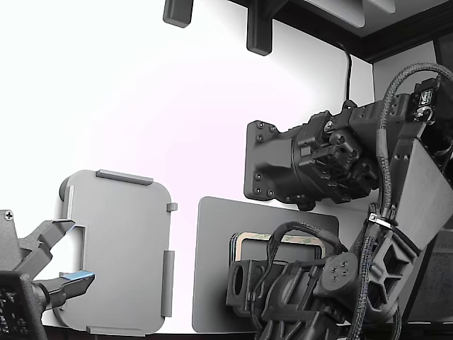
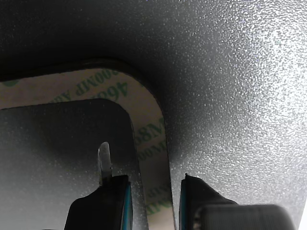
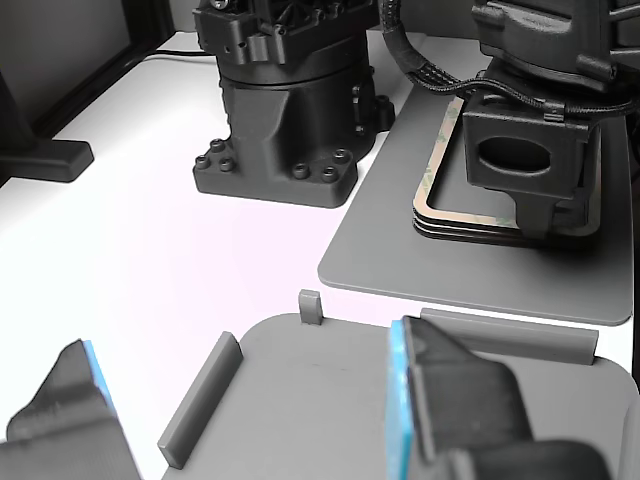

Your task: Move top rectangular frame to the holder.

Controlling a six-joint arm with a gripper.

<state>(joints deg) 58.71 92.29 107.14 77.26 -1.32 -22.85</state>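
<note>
Reading mirrored "3M" on top rectangular frame [image 2: 151, 143].

One holder [image 1: 120, 248] lies on the desk [image 1: 141, 106], and one darker slab [image 1: 212, 269] beside it. On the slab sits one stack of frames [image 3: 440, 215]; from the side I count three or so layers, though the exact number is hard to tell. Two arms are in the room, so two hands: one [image 3: 520, 215] down at the stack, the other [image 1: 64, 258] over the holder. One arm base [image 3: 285, 130] stands bolted to the desk.
</note>
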